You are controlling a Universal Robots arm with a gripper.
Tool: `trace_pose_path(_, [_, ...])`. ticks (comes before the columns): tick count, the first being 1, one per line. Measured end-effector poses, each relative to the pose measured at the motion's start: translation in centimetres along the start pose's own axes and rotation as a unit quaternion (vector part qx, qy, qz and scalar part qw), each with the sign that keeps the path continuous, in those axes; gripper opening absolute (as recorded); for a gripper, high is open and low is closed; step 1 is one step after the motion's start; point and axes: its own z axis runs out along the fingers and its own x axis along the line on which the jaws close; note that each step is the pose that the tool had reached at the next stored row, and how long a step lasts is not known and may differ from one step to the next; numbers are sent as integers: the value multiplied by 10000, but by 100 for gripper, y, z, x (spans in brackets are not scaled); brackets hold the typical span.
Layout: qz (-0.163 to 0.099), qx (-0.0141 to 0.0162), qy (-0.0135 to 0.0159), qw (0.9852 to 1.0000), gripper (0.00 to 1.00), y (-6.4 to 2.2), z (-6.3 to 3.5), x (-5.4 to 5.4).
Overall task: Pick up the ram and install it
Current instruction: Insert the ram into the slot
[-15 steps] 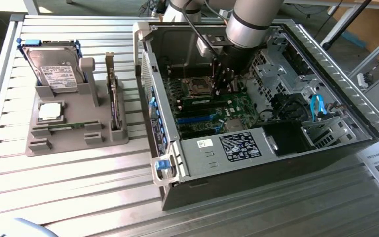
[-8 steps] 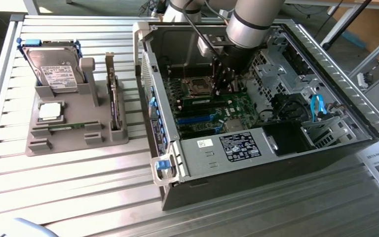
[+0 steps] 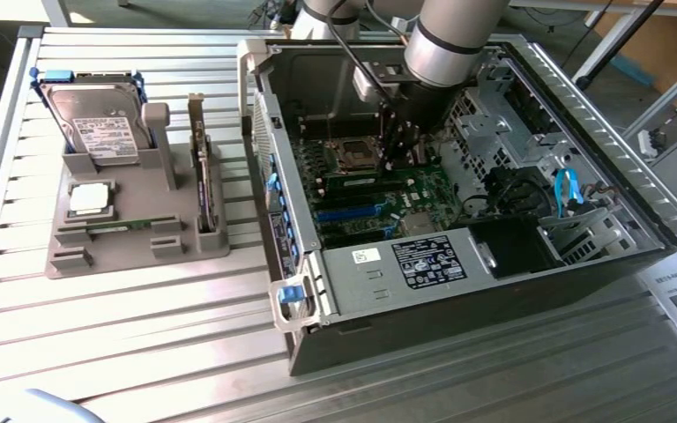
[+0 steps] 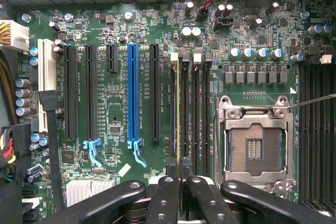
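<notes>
Jaws clenched nearly together on the ram (image 4: pixel 177 103), standing edge-on against the motherboard (image 4: pixel 118 95).

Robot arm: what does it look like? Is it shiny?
The arm is a fat, round silver tube with a black ring round it, and it turns black lower down. A black cable runs beside it. The gripper is black, with rounded fingers joined by round pins.
</notes>
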Motion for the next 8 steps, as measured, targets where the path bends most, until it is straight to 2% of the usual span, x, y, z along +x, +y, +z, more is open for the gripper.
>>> trace_pose_path(8, [5,0,-1,10000,12,0,4,0])
